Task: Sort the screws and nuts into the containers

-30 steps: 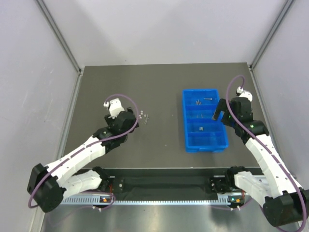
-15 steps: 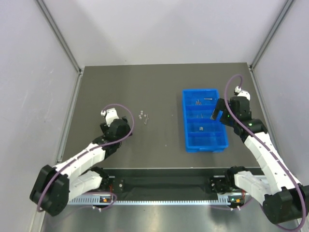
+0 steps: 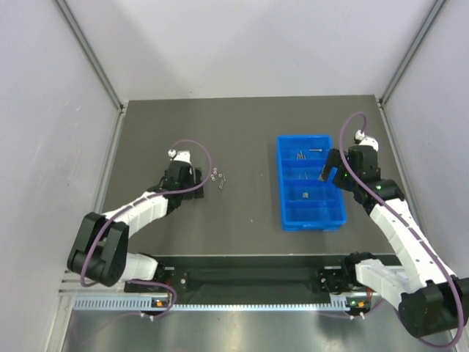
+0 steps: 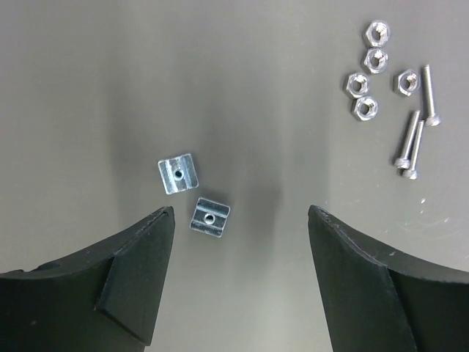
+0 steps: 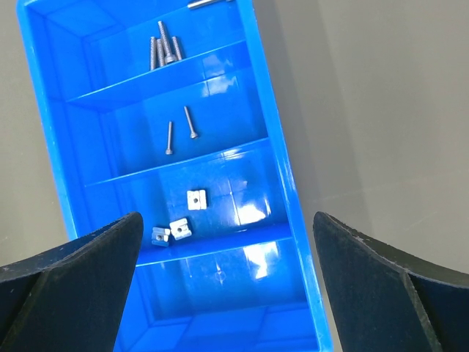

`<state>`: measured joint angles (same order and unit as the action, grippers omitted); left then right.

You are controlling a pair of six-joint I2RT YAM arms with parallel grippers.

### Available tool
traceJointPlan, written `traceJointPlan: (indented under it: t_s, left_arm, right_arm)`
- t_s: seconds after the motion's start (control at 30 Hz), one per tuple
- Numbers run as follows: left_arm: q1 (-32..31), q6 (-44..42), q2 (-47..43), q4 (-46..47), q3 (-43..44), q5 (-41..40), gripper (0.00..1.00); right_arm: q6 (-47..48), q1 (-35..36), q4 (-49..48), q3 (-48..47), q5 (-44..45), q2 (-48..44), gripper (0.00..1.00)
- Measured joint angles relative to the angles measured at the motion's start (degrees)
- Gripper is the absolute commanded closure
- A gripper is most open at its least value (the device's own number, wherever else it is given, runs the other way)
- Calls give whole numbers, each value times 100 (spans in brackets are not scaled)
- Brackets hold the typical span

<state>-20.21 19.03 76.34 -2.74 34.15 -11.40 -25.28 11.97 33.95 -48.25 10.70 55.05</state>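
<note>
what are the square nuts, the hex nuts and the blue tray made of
Square nuts: likely plated or bare steel; bright silvery faces with soft glints. Hex nuts: the same silvery metal look, with shiny facets. Blue tray: probably moulded plastic; even glossy blue, with light reflecting off its floor.

Tray [image 5: 293, 220] near end cut by bottom edge; far screw [image 5: 205, 3] cropped at top; overhead, loose hardware [image 3: 218, 176] indistinct.

Five hex nuts [image 4: 374, 61], two square nuts [image 4: 178, 174] and three screws [image 4: 430, 95] lie loose; one tray [image 5: 220, 293] holds three more square nuts.
</note>
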Motion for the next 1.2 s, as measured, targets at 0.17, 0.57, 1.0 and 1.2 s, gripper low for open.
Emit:
traceJointPlan:
  t_s: [0.17,0.57,1.0,1.2]
  left_arm:
    - [61,-501,286,-389,472,264,22]
    - [396,-935,496,-846,636,782,26]
    - [426,-979,1091,-1163,1029,876,48]
    - [433,-979,1281,-1318,1239,859,64]
  right_arm:
    - [2,0,-4,0,2,11,0]
    - [0,0,-7,0,-7,63,0]
    - [0,2,-4,0,-7,63,0]
    - [0,2,-4,0,-7,63,0]
